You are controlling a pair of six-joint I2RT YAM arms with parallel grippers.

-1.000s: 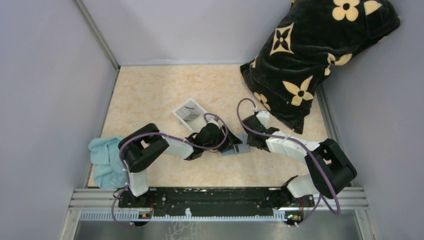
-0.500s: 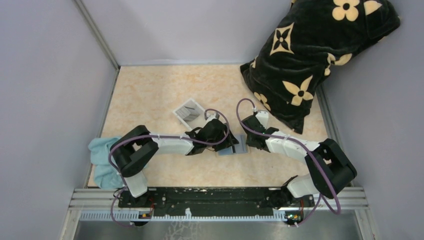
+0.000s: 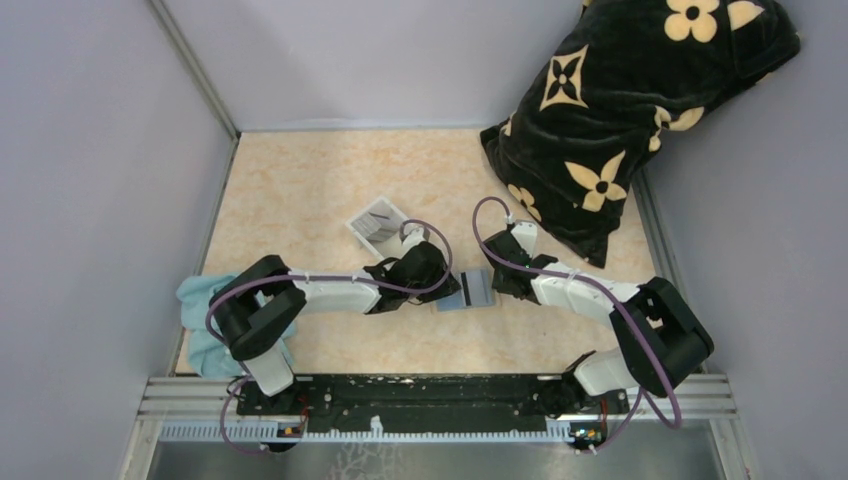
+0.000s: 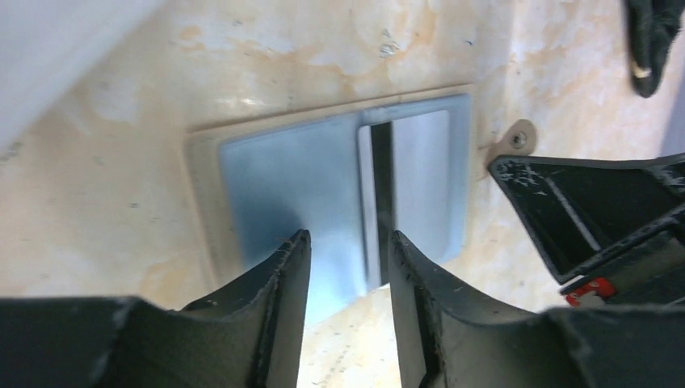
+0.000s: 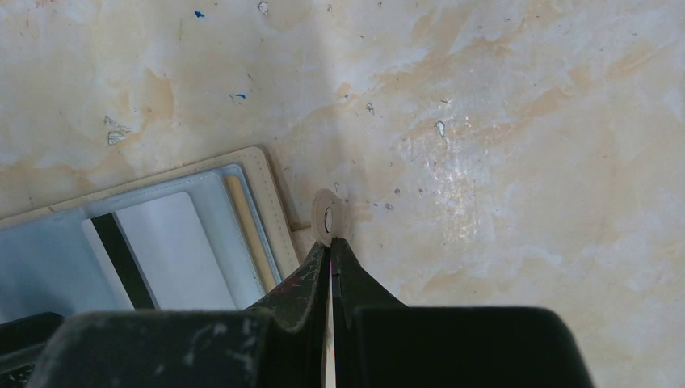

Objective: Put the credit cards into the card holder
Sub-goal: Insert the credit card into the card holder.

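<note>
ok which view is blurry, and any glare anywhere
Left wrist: the card holder looks soft and smeared, and the upper-left corner is washed out. Right wrist: sharp, with a glossy sheen on the table. Top external: even light, soft shadows, no blur.

The marbled beige counter [image 3: 300, 180] carries the card holder [image 3: 470, 290], lying open and flat near its middle. A clear white tray [image 3: 378, 222] sits behind it to the left, a light blue cloth [image 3: 205, 320] at the left edge, and a black flowered cushion [image 3: 620, 110] in the far right corner.
</note>
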